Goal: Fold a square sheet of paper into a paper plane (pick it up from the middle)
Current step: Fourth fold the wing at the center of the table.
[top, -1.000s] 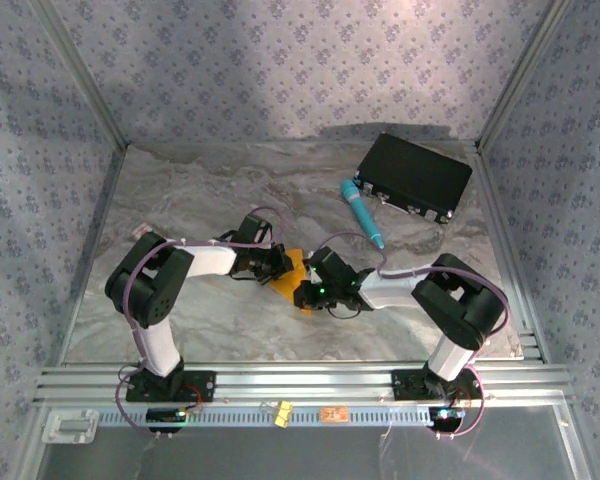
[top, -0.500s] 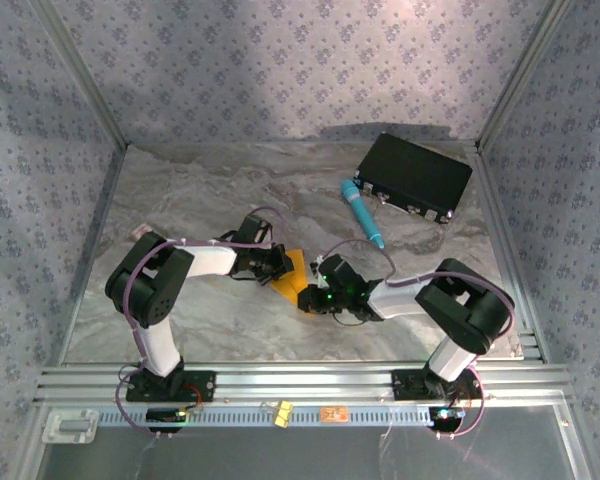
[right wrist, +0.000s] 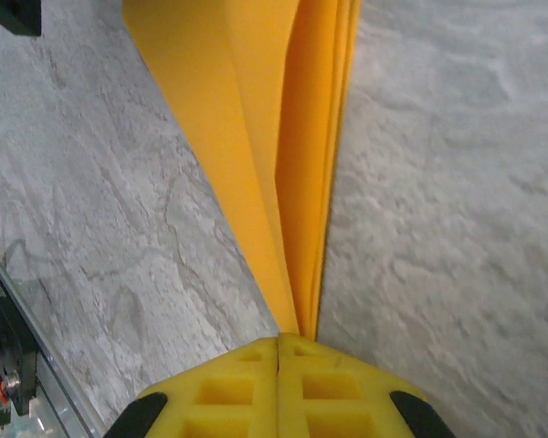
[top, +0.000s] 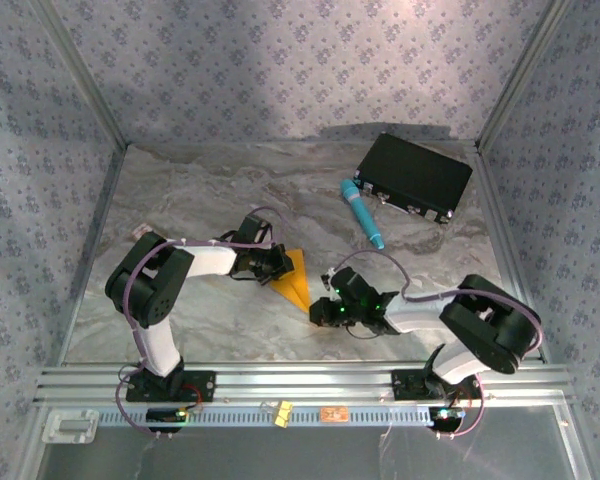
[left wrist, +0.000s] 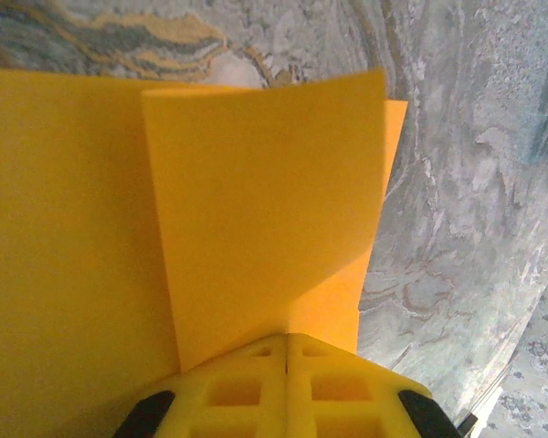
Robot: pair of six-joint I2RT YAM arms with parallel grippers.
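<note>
Creasing seems the step in hand: nearest, the right gripper (right wrist: 279, 340) is pinched tight on the narrow tip of the paper plane (right wrist: 256, 109), whose orange-yellow layers fan out ahead of its fingertips. Farther off, the left gripper (left wrist: 286, 338) clamps the wide end, one flap rising just ahead. The next move likely calls for sharpening the fold without tearing.

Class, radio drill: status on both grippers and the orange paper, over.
Left gripper shut on folded orange-yellow paper plane. Right gripper shut on its pointed tip. Teal pen-like cylinder, black rectangular case well aside.
</note>
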